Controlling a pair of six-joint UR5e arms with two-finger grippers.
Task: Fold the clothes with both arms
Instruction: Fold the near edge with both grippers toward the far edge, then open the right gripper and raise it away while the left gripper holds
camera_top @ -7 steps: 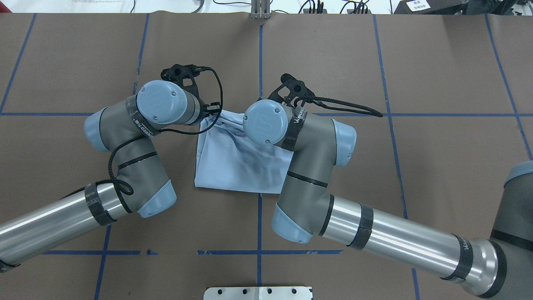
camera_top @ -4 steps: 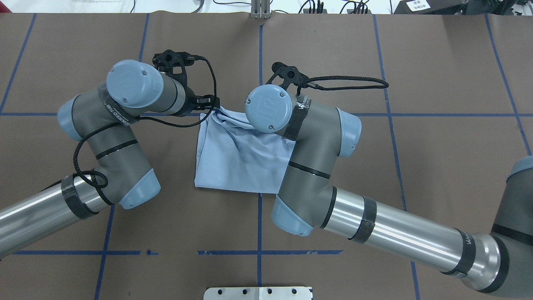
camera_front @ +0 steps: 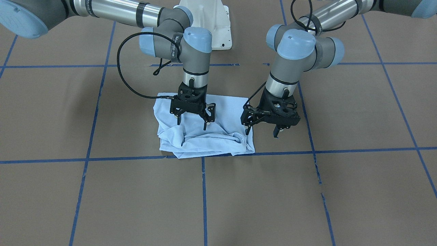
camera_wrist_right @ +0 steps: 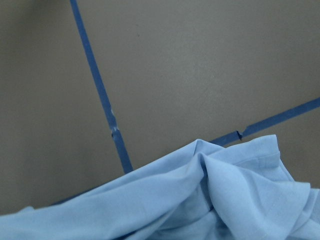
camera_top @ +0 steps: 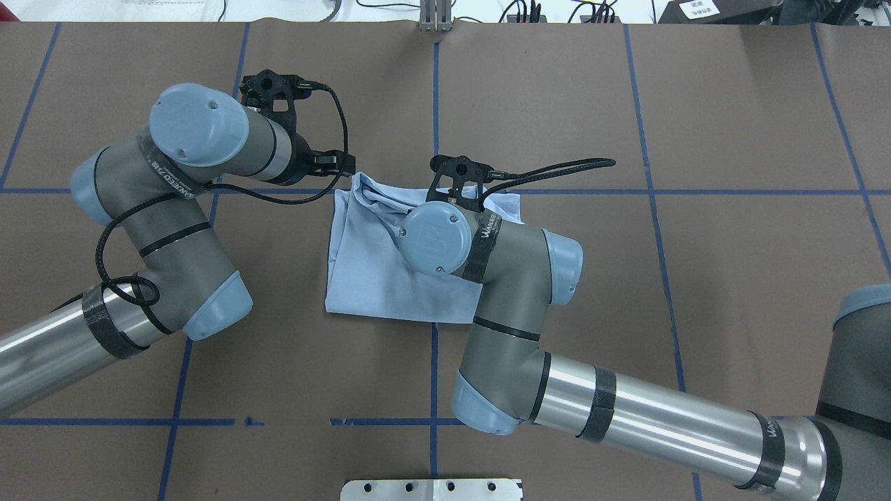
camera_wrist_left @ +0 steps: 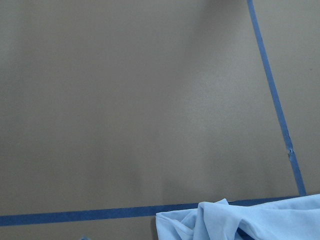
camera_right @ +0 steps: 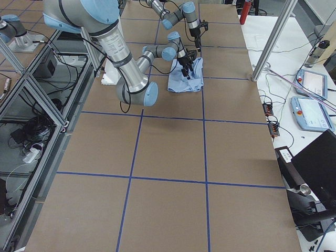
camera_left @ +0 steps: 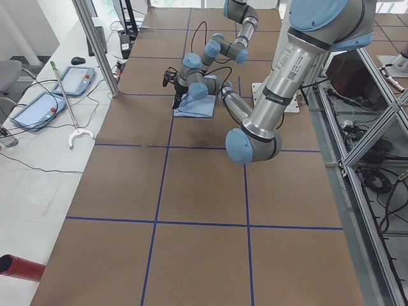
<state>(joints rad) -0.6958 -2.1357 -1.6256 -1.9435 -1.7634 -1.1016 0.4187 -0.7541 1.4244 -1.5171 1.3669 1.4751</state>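
Two folds or so look to be done already: the t-shirt (camera_front: 205, 143) is laid out as a compact rectangle on the brown table (camera_front: 102, 205), right against a blue tape line (camera_front: 341, 150). The edge away from the robot is badly bunched though, so tidying or another fold is probably left. The right gripper (camera_front: 192, 123) is spread wide over the cloth with nothing held. The left gripper (camera_front: 262, 134) is spread wide and empty too, just beside the shirt. A UR mark is seen on one joint cap (camera_top: 433, 240); the strap lettering can't be read for sure.
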